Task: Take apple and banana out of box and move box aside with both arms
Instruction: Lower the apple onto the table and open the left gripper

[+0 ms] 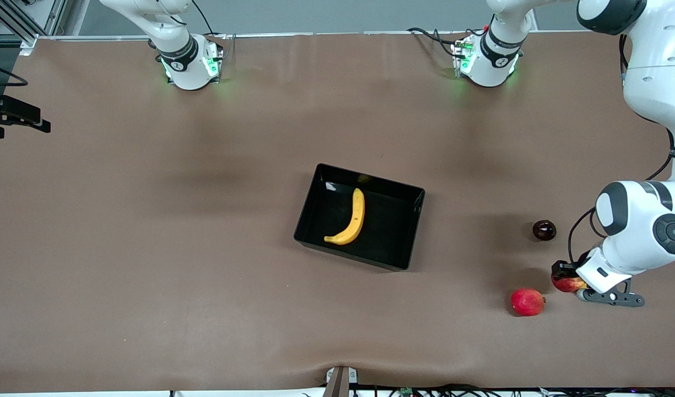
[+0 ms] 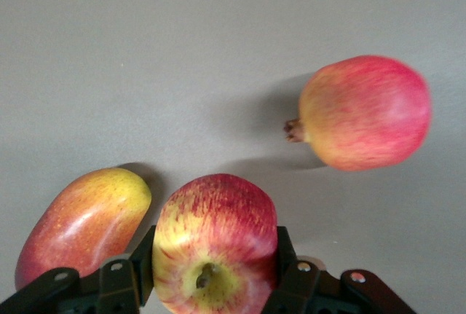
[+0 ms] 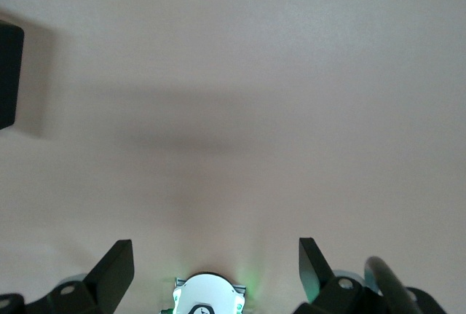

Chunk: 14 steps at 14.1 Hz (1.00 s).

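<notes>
Pinkish-red fruit (image 1: 528, 301) and mango (image 2: 81, 224) crowding the clamped apple (image 2: 215, 245), apparently not touching.

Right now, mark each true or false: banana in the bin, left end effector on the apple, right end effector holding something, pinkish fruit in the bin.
1. The long curved yellow banana lies in the shallow glossy black plastic bin. True.
2. The left end effector is shut on the small round red apple with yellowish streaks. True.
3. The right end effector holds a fruit. False: its fingers stand open with nothing between them.
4. The plain pinkish-red round fruit sits in the bin. False: it is on the table, toward the left arm's end.
</notes>
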Each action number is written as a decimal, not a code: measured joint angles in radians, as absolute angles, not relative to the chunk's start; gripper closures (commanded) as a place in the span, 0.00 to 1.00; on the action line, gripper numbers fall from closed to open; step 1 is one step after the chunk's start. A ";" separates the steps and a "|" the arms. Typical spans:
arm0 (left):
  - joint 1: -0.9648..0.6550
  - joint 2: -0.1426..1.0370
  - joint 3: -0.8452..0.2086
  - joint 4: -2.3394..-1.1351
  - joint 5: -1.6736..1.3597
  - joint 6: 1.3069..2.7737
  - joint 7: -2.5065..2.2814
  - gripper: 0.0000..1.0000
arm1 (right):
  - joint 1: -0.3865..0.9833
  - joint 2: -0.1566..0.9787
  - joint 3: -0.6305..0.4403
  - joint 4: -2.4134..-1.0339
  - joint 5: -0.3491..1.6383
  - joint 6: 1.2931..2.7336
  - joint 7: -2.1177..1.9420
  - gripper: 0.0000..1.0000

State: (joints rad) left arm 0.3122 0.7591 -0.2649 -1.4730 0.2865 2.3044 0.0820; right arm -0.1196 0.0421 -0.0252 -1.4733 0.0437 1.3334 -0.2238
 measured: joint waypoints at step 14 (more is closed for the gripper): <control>0.308 0.740 -0.349 -1.443 0.323 2.203 0.068 0.00 | -0.120 0.042 -0.025 -1.473 0.044 1.333 -0.223 0.00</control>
State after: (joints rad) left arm 0.3077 0.7396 -0.3493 -1.4429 0.3235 2.2030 0.0682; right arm -0.1196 0.0421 -0.0254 -1.4733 0.0436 1.3333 -0.2232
